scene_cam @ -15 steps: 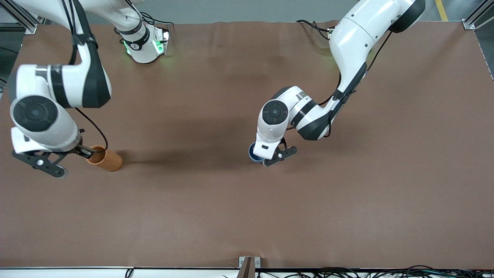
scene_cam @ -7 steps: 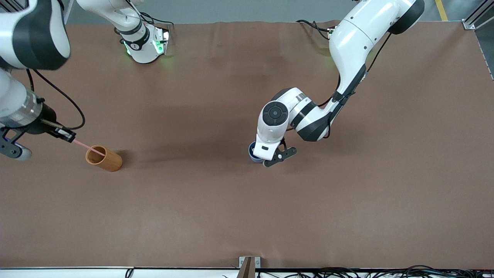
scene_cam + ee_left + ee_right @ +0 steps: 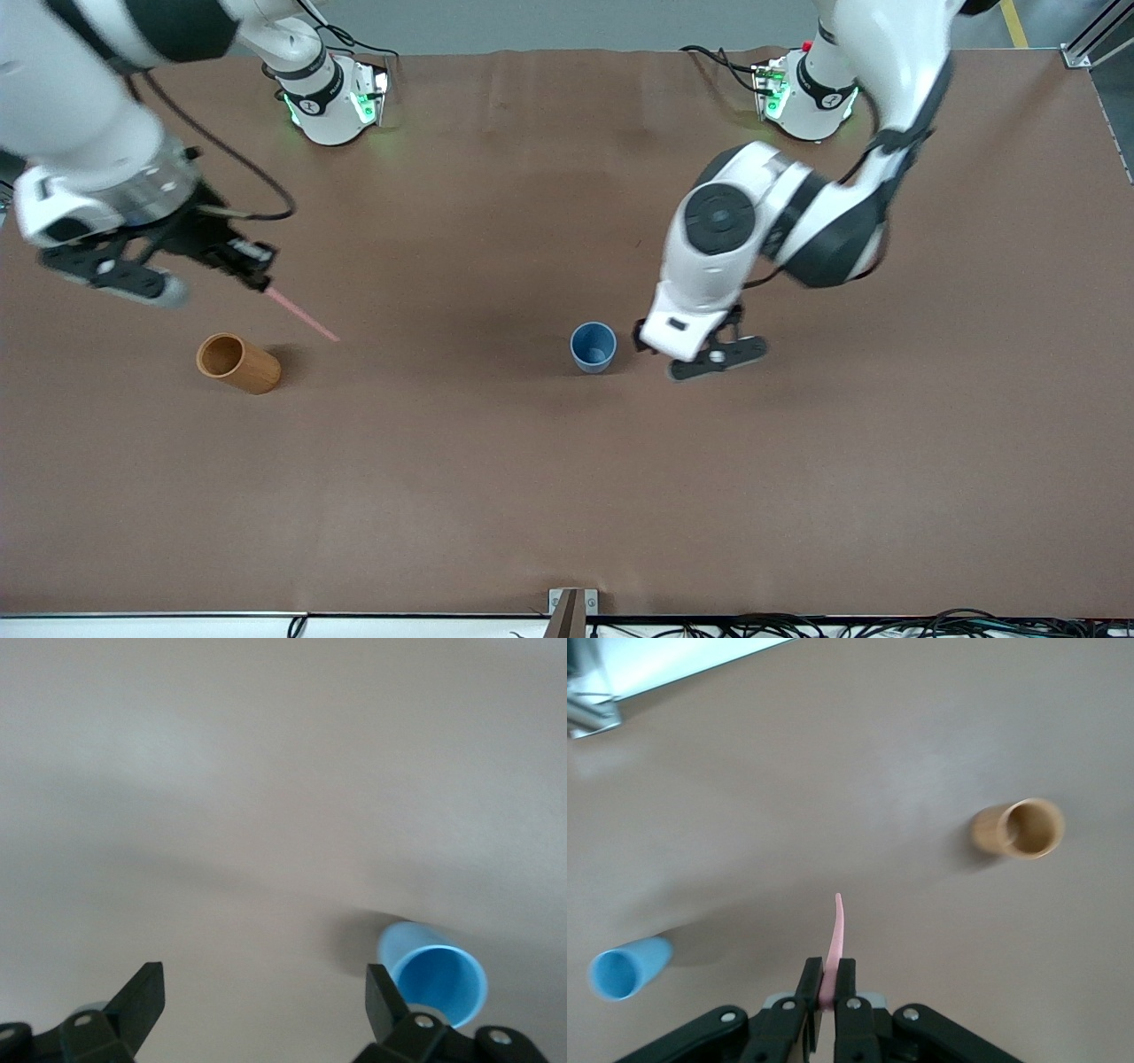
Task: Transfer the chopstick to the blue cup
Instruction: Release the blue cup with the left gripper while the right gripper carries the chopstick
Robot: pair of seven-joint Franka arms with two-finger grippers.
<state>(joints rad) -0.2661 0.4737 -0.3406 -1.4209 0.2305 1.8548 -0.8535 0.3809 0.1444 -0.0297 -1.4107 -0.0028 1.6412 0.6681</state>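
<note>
The pale pink chopstick point(image 3: 302, 315) slants down from my right gripper point(image 3: 259, 273), which is shut on its upper end and holds it in the air beside the wooden holder, on the side toward the table's middle. In the right wrist view the chopstick point(image 3: 835, 935) sticks out from between the closed fingers of the right gripper point(image 3: 829, 979). The blue cup point(image 3: 594, 346) stands upright and empty near the table's middle. My left gripper point(image 3: 700, 350) hangs open and empty just beside the cup, toward the left arm's end. In the left wrist view the blue cup point(image 3: 434, 979) sits just outside one finger of the open left gripper point(image 3: 263, 1001).
An orange-brown wooden cylindrical holder point(image 3: 237, 363) stands empty at the right arm's end of the table; it also shows in the right wrist view point(image 3: 1021, 828). The blue cup shows in the right wrist view point(image 3: 629, 967) too. Brown table cover point(image 3: 567, 496) all around.
My right gripper has lifted the chopstick out of the wooden holder and carried it toward the table's middle. My left gripper has left the blue cup and moved up and toward its own end.
</note>
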